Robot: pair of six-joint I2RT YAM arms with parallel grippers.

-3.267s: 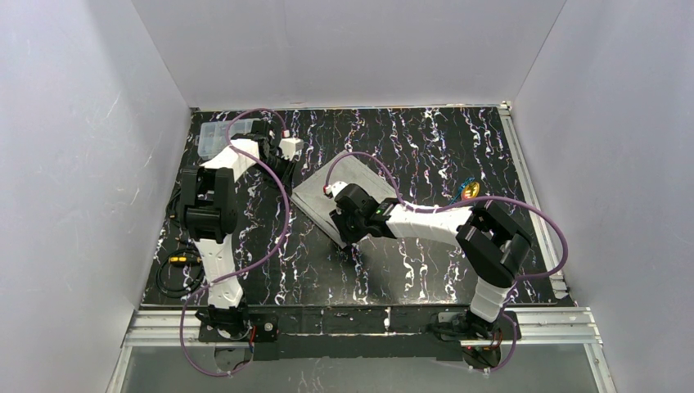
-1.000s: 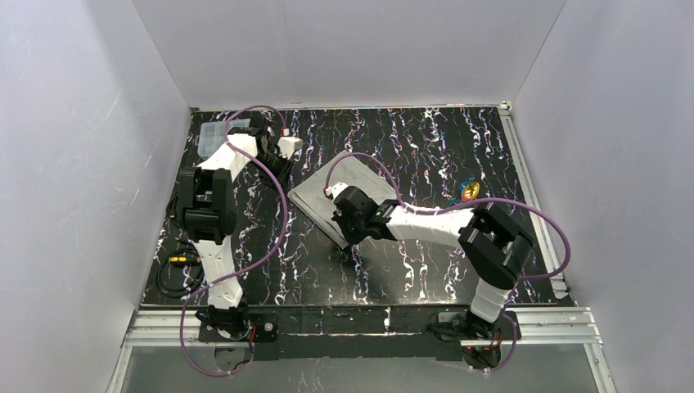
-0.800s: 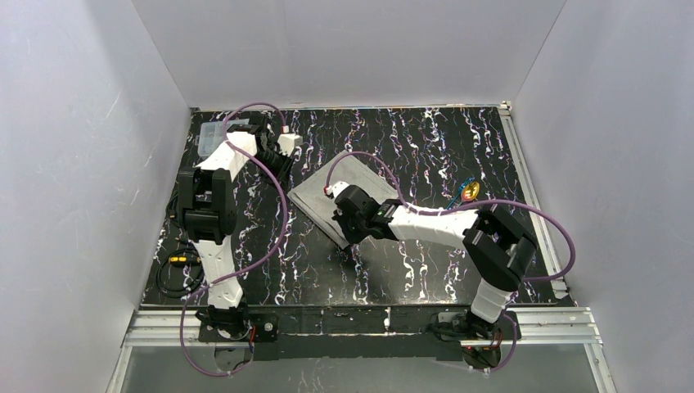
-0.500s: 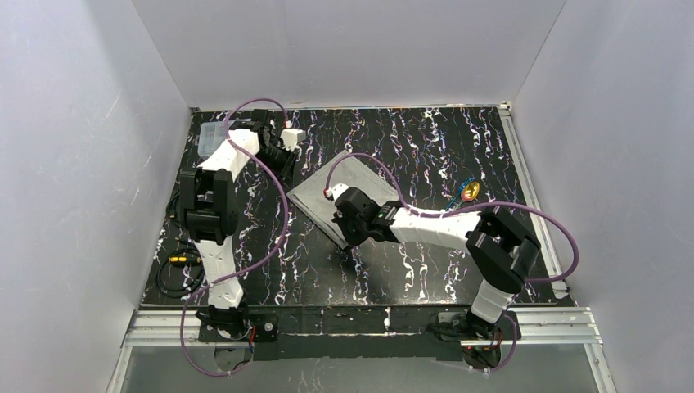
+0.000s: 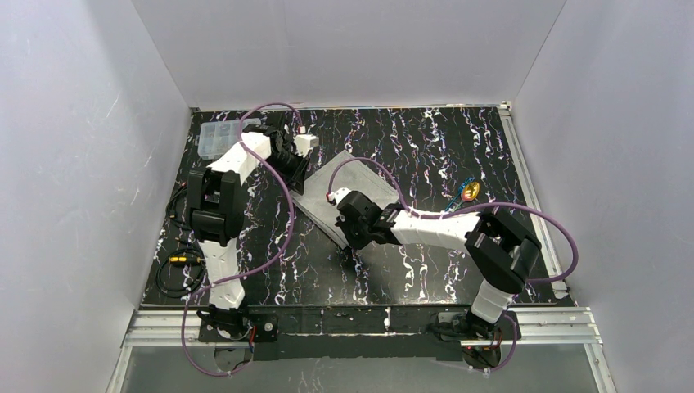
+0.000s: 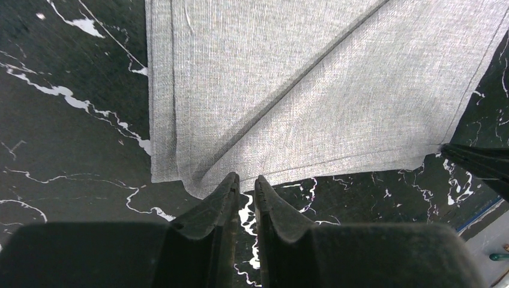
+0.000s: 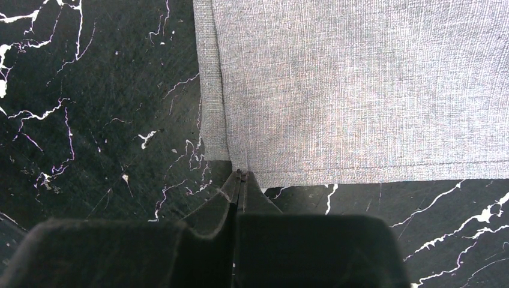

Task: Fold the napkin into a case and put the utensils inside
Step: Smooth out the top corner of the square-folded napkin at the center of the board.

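Note:
The napkin point(image 5: 352, 176) lies on the black marbled table as a flat, layered light-grey rectangle, set diagonally. In the left wrist view the napkin point(image 6: 312, 90) shows a diagonal fold, and my left gripper point(image 6: 245, 180) stands at its left corner, slightly open, with only table between the fingers. My left gripper point(image 5: 296, 184) comes in from the far left. My right gripper point(image 7: 241, 174) is shut, its tips touching the near hem of the napkin point(image 7: 360, 90) by a layered corner. My right gripper point(image 5: 345, 237) sits at the cloth's near corner. The utensils point(image 5: 466, 191), blue and gold, lie to the right.
A clear plastic compartment box point(image 5: 217, 139) sits at the far left corner. Black and yellow cables point(image 5: 176, 266) lie by the left edge. Purple cables loop over both arms. White walls close in three sides.
My left arm has shifted slightly closer to the napkin's left corner. The right gripper has stayed at the napkin's near edge, shut.

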